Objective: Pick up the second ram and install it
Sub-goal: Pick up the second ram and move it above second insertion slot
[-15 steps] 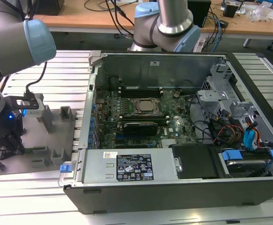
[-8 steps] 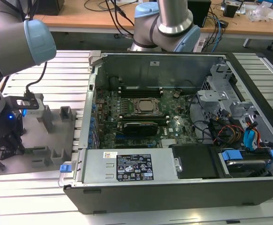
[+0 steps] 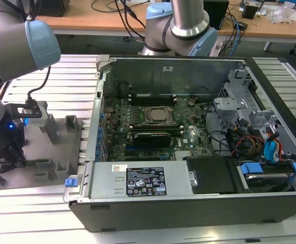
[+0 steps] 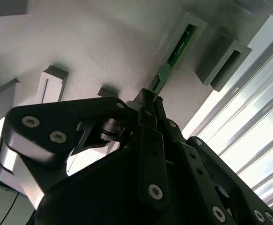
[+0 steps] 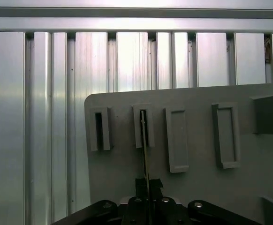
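One ram (image 4: 170, 58) (tip in tray (image 4: 103, 47) slot) juts lengthwise from the tool (image 4: 149, 97) clamping it

Gripper (image 5: 146, 183) clamped on second ram (image 4: 176, 51); raised slot blocks (image 5: 177, 139) flank it on fixture tray (image 5: 113, 168). Free passage over slotted table (image 5: 33, 117) beyond tray's edge. Computer case wall (image 3: 94, 132) just beside tray's other edge.

The tray (image 5: 202, 197) was matt grey plastic, faintly grainy. Under it, the tabletop (image 5: 33, 117) was ribbed bare metal, smooth and bright with glare. In a slot of the tray, the memory stick (image 4: 176, 51) showed green circuit board with a slight sheen. Over the tray, the end effector (image 4: 148, 101) was matt black, with shiny metal screw heads (image 4: 155, 191). Beside the tray, the computer case (image 3: 163, 68) was dull grey sheet metal.
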### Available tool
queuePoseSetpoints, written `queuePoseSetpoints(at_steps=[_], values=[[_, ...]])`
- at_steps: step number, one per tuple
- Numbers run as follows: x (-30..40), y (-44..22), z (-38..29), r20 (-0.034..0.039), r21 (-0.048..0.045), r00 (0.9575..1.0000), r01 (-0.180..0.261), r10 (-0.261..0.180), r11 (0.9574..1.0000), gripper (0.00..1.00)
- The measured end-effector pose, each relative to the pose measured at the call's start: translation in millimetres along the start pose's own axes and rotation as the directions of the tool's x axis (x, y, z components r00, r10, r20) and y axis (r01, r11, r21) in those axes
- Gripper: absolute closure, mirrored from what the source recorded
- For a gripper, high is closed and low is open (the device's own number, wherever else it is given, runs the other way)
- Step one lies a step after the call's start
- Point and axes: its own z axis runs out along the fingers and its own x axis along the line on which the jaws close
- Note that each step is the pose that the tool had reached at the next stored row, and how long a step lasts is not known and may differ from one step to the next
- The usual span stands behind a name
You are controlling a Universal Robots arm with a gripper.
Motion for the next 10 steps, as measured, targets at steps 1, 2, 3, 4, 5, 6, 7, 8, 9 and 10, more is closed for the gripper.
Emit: queuePoseSetpoints(at_steps=[1, 2, 3, 4, 5, 6, 7, 8, 9, 10], values=[[-0.1, 0.1, -2.3, 0.0000, 0.0001, 1.0000, 0.000, 0.000, 1.0000, 0.86], [-0.1, 0.1, -3.4, 0.0001, 0.0001, 1.0000, 0.000, 0.000, 1.0000, 0.86], [-0.1, 0.2, -4.5, 0.0001, 0.0002, 1.0000, 0.000, 0.000, 1.0000, 0.86], [-0.1, 0.3, -6.5, 0.0000, 0.0001, 1.0000, 0.000, 0.000, 1.0000, 0.86], [-0.2, 0.3, -7.7, 0.0001, 0.0001, 1.0000, 0.000, 0.000, 1.0000, 0.86], [-0.2, 0.4, -9.4, 0.0000, 0.0001, 1.0000, 0.000, 0.000, 1.0000, 0.86], [-0.3, 0.5, -12.6, 0.0000, 0.0001, 1.0000, 0.000, 0.000, 1.0000, 0.86], [-0.4, 0.6, -15.4, 0.0001, 0.0001, 1.0000, 0.000, 0.000, 1.0000, 0.86], [-0.4, 0.7, -17.0, 0.0001, 0.0001, 1.0000, 0.000, 0.000, 1.0000, 0.86], [-0.4, 0.8, -19.1, 0.0001, 0.0001, 1.0000, 0.000, 0.000, 1.0000, 0.86]])
